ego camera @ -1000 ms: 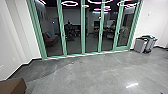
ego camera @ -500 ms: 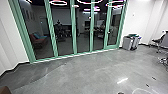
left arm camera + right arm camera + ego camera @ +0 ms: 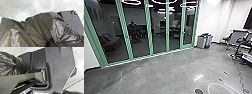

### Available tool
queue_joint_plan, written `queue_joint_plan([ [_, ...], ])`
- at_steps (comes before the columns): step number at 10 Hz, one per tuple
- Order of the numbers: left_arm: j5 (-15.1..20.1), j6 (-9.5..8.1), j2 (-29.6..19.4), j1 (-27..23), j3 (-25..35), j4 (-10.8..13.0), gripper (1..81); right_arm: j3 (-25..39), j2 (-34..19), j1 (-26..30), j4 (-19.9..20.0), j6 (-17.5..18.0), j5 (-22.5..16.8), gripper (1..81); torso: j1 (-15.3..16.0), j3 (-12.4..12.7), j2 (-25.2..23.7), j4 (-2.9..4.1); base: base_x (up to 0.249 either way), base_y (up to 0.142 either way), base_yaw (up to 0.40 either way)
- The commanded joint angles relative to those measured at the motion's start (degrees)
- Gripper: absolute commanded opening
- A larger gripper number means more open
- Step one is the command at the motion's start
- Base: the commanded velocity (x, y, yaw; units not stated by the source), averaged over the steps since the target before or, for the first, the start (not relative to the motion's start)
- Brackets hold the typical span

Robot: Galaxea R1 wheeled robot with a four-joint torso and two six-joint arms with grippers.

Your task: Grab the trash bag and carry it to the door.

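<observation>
The trash bag (image 3: 41,25), dark and shiny, bulges across the left wrist view. Its folds draw together at my left gripper (image 3: 49,42), which is shut on the bunched plastic, with the bag hanging above the pale floor. In the right wrist view the bag (image 3: 8,64) shows its creased, gathered side near the robot's dark base plate. Ahead in the head view stand tall glass doors with green frames (image 3: 149,32), and a darker room lies behind them. The doors' panels look shut.
Grey bins (image 3: 201,42) stand by the white wall right of the glass. Farther right are chairs and a desk (image 3: 247,47), with a black cable (image 3: 239,75) trailing over the floor. A dark round floor cover (image 3: 198,91) lies near the bottom edge. Polished concrete floor (image 3: 159,75) stretches ahead.
The head camera has turned to the right: the brown block at the lower left has left the picture, while the desk, chairs and cable have come into it.
</observation>
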Motion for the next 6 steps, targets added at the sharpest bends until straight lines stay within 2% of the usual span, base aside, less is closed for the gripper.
queue_joint_plan([
  [1, 3.0, 0.28, -0.4, -3.4, -0.2, 0.0, 1.0, 0.3, -0.2, 2.3, -0.3, -0.2, -3.7, 81.1, 0.0, 0.0, 0.0, 0.0, 0.0, 0.0, -0.188],
  [6, 3.0, 0.37, -0.6, -3.4, -0.2, -0.2, 1.0, 0.3, -0.2, 2.3, -0.2, -0.2, -3.7, 81.1, 0.0, 0.0, 0.0, 0.0, 0.0, 0.0, -0.139],
])
